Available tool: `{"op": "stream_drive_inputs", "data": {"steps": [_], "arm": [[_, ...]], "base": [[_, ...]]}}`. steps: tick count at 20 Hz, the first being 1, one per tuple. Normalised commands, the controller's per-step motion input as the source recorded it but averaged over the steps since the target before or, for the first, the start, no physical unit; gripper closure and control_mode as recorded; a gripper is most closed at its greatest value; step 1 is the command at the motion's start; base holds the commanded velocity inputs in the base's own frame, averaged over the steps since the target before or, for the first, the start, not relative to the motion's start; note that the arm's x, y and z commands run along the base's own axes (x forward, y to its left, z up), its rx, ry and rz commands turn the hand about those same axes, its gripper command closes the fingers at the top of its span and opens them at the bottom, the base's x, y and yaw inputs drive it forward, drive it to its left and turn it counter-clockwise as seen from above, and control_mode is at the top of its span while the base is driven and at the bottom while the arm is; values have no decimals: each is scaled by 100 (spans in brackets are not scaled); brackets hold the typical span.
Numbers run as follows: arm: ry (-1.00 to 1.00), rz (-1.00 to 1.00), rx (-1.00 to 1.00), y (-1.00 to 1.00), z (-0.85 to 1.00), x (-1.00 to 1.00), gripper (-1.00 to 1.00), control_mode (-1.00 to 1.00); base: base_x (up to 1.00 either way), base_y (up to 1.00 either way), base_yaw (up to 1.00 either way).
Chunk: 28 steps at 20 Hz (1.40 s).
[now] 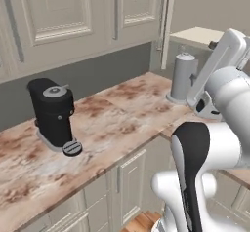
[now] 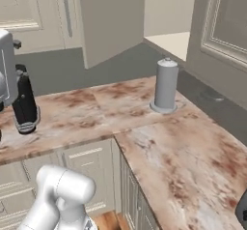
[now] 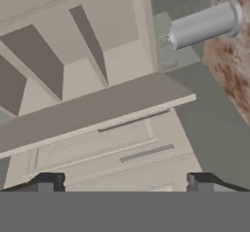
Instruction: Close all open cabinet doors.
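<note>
Marbled brown-and-cream countertop (image 2: 173, 147) wraps an L-shaped corner, filling the lower half of the right base view. Nearest in that view, at lower left, the white arm rises. In the hand view the gripper (image 3: 124, 182) shows two dark fingertips (image 3: 46, 181) at the bottom corners, spread wide apart with nothing between them.

On the counter I count two things: one black coffee machine (image 1: 53, 114) at left of the left base view, and one grey cylindrical canister (image 2: 165, 86) standing upright in the corner, centre of the right base view.

Behind them a grey backsplash (image 1: 97, 77) runs along the wall. Above it hang the wall cabinets. One open cabinet door (image 2: 108, 19) is swung out at top centre of the right base view, baring one cream shelf interior (image 2: 173, 40). In the left base view two closed cabinet doors (image 1: 58, 11) with grey bar handles (image 1: 115, 11) fill the top, at upper left.
</note>
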Motion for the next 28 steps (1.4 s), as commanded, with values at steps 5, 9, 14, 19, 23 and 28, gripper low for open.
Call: {"op": "stream_drive_inputs", "data": {"steps": [5, 9, 14, 19, 23, 28], "arm": [[0, 0, 0, 0, 0, 0, -100, 100], [0, 0, 0, 0, 0, 0, -100, 100], [0, 0, 0, 0, 0, 0, -100, 100], [0, 0, 0, 0, 0, 0, -100, 100], [0, 0, 0, 0, 0, 0, -100, 100], [1, 0, 0, 0, 0, 7, -100, -100]], "base": [[2, -92, 12], [26, -15, 12], [19, 0, 16], [2, 0, 10], [14, 0, 0], [10, 0, 0]]}}
